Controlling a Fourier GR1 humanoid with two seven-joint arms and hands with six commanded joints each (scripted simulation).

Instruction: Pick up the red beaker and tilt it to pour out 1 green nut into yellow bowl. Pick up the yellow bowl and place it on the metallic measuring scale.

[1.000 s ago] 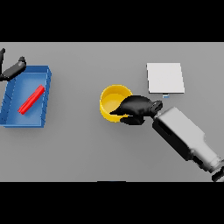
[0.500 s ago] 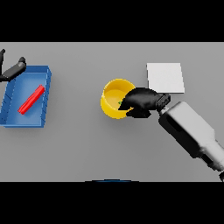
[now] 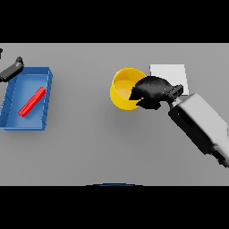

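The yellow bowl hangs above the grey table, tipped toward me, with my right hand shut on its right rim. Just right of the bowl lies the flat pale measuring scale, partly hidden behind my hand. The red beaker lies on its side inside the blue tray at the left. My left hand shows at the far left edge, above the tray's far corner, holding nothing. No green nut shows in the bowl from here.
The blue tray takes up the left side of the table. My right forearm crosses the right side from the lower right.
My right hand has lifted the yellow bowl and carried it up and to the right, closer to the scale. The left hand has shifted slightly left, and the beaker has not moved.
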